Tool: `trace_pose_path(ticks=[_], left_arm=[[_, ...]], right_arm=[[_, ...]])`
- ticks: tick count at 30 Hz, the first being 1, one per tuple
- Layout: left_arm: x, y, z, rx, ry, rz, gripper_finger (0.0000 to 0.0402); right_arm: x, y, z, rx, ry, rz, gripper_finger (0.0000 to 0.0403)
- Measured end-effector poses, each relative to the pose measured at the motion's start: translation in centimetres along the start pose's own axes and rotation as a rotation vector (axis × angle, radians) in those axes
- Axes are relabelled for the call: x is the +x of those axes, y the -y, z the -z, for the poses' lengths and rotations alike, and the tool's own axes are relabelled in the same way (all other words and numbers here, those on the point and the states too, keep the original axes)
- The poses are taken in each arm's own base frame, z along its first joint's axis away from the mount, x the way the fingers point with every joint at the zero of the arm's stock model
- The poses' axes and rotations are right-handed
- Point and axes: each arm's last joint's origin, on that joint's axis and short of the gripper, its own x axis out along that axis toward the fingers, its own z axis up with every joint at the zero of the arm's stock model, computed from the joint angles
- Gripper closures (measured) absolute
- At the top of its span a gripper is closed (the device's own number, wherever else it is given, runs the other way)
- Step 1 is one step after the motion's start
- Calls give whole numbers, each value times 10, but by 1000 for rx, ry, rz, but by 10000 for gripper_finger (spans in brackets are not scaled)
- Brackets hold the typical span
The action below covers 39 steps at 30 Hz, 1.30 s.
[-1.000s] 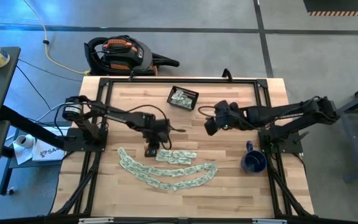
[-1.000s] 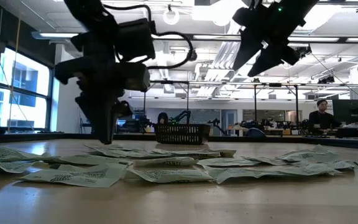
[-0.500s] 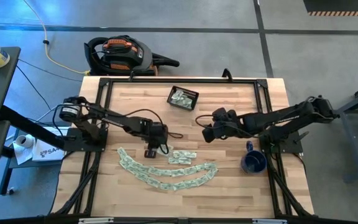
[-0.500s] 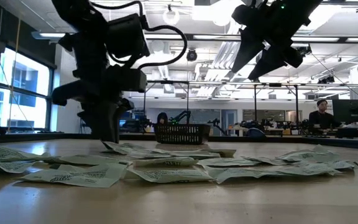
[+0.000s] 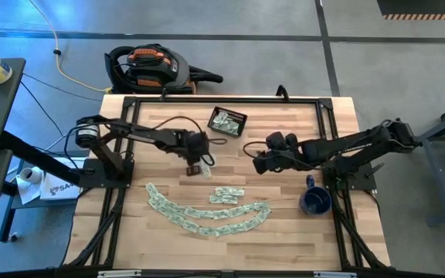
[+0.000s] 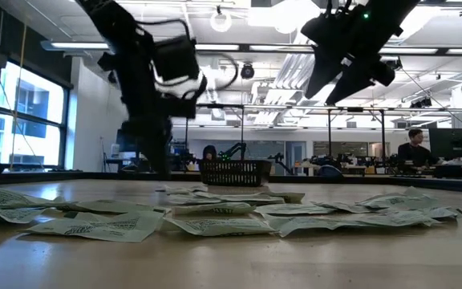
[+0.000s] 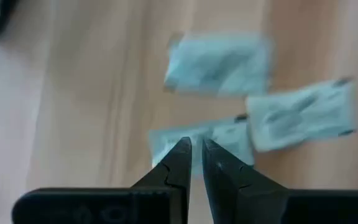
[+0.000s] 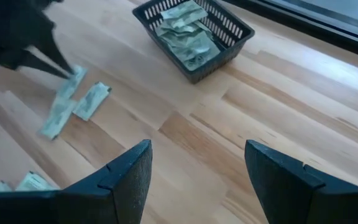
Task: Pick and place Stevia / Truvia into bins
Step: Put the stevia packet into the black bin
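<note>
Pinched on a sachet, left gripper has moved toward the back of the table.

Two dark, slender six-joint robot arms, the left arm and the right arm, are built of matte black links with bulkier joint housings. Each rises from a black tubular frame bolted round the wooden table. Thin black cables loop loosely along both arms, and a pale round fitting marks the left arm's base. The left gripper ends in two tapered black fingers with pointed tips; the right gripper carries two broad, angular black fingers with bevelled edges.
</note>
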Motion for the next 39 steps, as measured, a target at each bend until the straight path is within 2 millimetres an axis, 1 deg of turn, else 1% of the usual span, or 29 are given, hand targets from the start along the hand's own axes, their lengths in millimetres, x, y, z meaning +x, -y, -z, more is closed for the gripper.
trace_pose_path(ticks=[3, 6, 9, 11, 14, 18, 21, 23, 25, 28, 31, 32, 34, 36, 39], left_arm=[[-4, -12, -3, -38, 21, 18, 325], [-6, -27, -3, -132, 15, 48, 325], [-10, -43, -1, -269, -22, 106, 325], [-11, -52, 3, -389, -52, 127, 325], [-10, -59, 9, -595, -85, 159, 325], [-8, -57, 13, -791, -119, 175, 325], [-5, -46, 12, -843, -128, 175, 323], [-3, -37, 10, -856, -121, 162, 314], [-2, -30, 7, -858, -107, 145, 295], [1, -22, 5, -880, -95, 100, 251], [1, -22, 4, -928, -89, 102, 201], [1, -23, 4, -909, -84, 105, 187], [1, -23, 2, -763, -57, 124, 164], [1, -23, 2, -526, -41, 145, 151], [1, -22, 2, -178, -17, 149, 145]], right_arm=[[2, 3, -2, 0, -5, 20, 157], [4, 6, -4, 3, -6, 35, 157], [7, 9, -7, -15, -7, 48, 157], [9, 11, -10, -23, -6, 60, 157], [14, 17, -15, -23, -5, 83, 157], [21, 26, -24, 21, 0, 123, 157], [26, 33, -31, 55, 9, 149, 157], [29, 38, -35, 69, 15, 164, 157], [32, 41, -39, 75, 21, 176, 157], [35, 46, -43, 88, 21, 190, 157], [37, 49, -44, 97, 10, 190, 157], [37, 50, -45, 90, 9, 192, 157], [37, 50, -45, 66, 8, 193, 157], [37, 50, -45, 35, 7, 191, 157], [37, 49, -45, -8, 1, 189, 157]])
